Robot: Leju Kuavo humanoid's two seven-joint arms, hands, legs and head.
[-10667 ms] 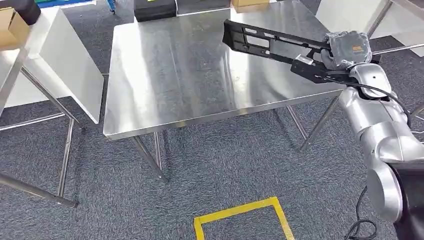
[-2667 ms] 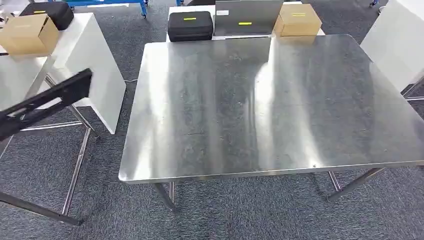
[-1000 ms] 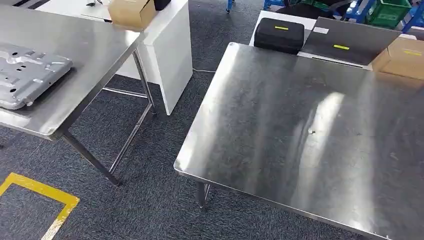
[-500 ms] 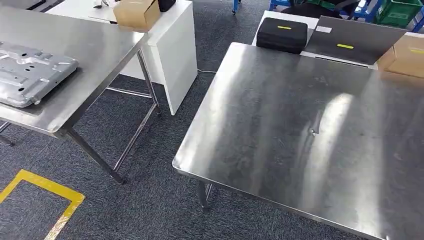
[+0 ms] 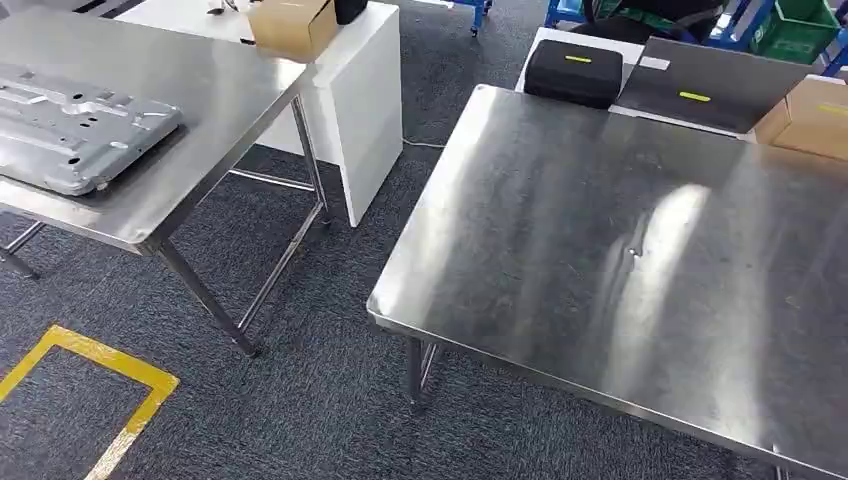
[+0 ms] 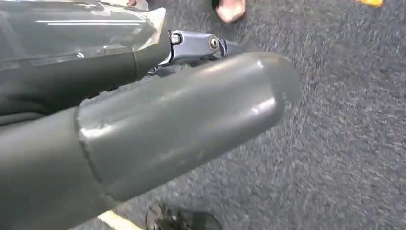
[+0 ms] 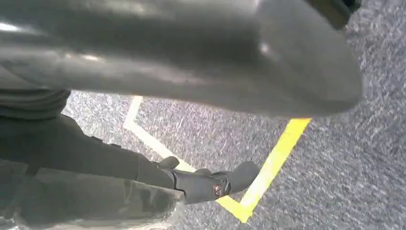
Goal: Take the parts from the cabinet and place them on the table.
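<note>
A flat grey metal part (image 5: 75, 130) with holes and ribs lies on the steel table (image 5: 230, 90) at the left. The larger steel table (image 5: 620, 250) at the right has a bare top. My left hand (image 6: 158, 124) hangs over the grey carpet with its thick thumb and a dark finger (image 6: 143, 57) stretched out, and it holds nothing. My right hand (image 7: 191, 57) also hangs over the carpet with a dark finger (image 7: 210, 184) extended, and nothing is in it.
A white cabinet (image 5: 365, 100) with a cardboard box (image 5: 292, 25) on it stands between the tables. Behind the right table are a black case (image 5: 573, 70), a dark panel (image 5: 720, 85) and another box (image 5: 810, 115). Yellow tape (image 5: 120, 370) marks the carpet.
The camera has turned, so the whole scene shifts right and more of the grey part shows. Earlier, my right hand held a long black part over a table.
</note>
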